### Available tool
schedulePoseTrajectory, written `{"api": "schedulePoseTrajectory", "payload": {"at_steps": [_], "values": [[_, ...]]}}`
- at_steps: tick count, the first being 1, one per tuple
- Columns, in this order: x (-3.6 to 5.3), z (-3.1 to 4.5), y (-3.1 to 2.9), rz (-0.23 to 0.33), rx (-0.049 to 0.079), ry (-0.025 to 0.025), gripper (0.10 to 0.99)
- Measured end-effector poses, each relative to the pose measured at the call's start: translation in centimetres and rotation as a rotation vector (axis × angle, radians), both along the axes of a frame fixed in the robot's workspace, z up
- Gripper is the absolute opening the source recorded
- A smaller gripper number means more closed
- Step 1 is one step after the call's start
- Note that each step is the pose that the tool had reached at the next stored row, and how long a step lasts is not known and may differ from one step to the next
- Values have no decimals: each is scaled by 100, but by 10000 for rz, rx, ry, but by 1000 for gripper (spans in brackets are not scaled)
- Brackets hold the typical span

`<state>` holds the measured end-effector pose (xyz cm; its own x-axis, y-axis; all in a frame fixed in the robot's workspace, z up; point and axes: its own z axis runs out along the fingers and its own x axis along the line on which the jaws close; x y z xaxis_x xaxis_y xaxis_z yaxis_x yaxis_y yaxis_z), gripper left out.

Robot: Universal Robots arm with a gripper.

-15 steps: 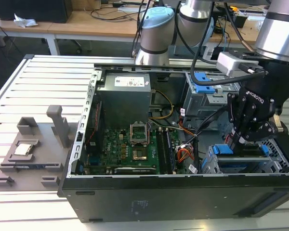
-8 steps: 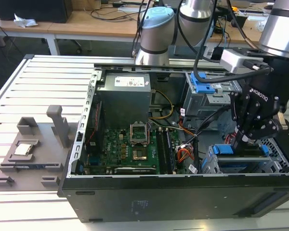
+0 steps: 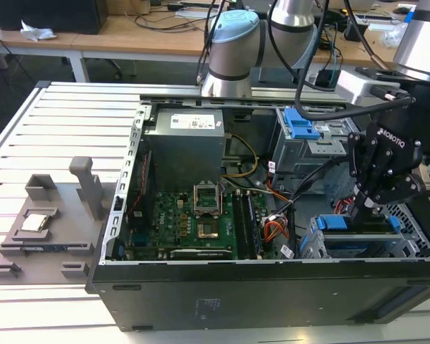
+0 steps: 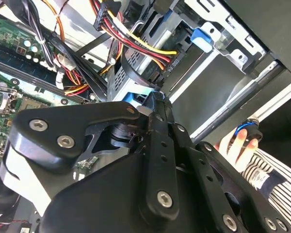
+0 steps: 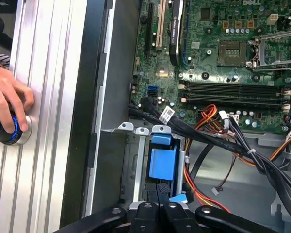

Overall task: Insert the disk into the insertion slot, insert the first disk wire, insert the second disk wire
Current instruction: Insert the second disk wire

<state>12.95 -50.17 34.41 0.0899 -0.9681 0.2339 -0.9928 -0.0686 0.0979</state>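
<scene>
Disk — blue-framed, flat — seated in grey slot, hand above (gripper shut).

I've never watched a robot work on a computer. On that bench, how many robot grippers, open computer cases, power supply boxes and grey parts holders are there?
Black robot gripper: 1
Open black computer case: 1
Grey metal power supply box: 1
Grey plastic parts holder: 1
Total: 4
</scene>
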Motion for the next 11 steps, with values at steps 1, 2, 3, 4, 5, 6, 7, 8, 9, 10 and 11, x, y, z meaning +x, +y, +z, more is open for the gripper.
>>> {"api": "schedulePoseTrajectory", "payload": {"at_steps": [1, 2, 3, 4, 5, 6, 7, 8, 9, 10, 11], "values": [[4, 0, 4, -1, 2, 1, 118], [11, 2, 9, -3, 13, 7, 118], [25, -1, 20, -12, 56, 41, 118], [33, -6, 28, -26, 88, 80, 118], [39, -9, 39, -43, 115, 115, 118], [44, -13, 48, -63, 139, 144, 118], [48, -16, 53, -74, 149, 164, 118], [52, -21, 58, -85, 155, 191, 118], [57, -28, 65, -96, 157, 226, 118], [60, -33, 70, -102, 158, 250, 118], [65, -41, 77, -113, 161, 285, 118]]}}
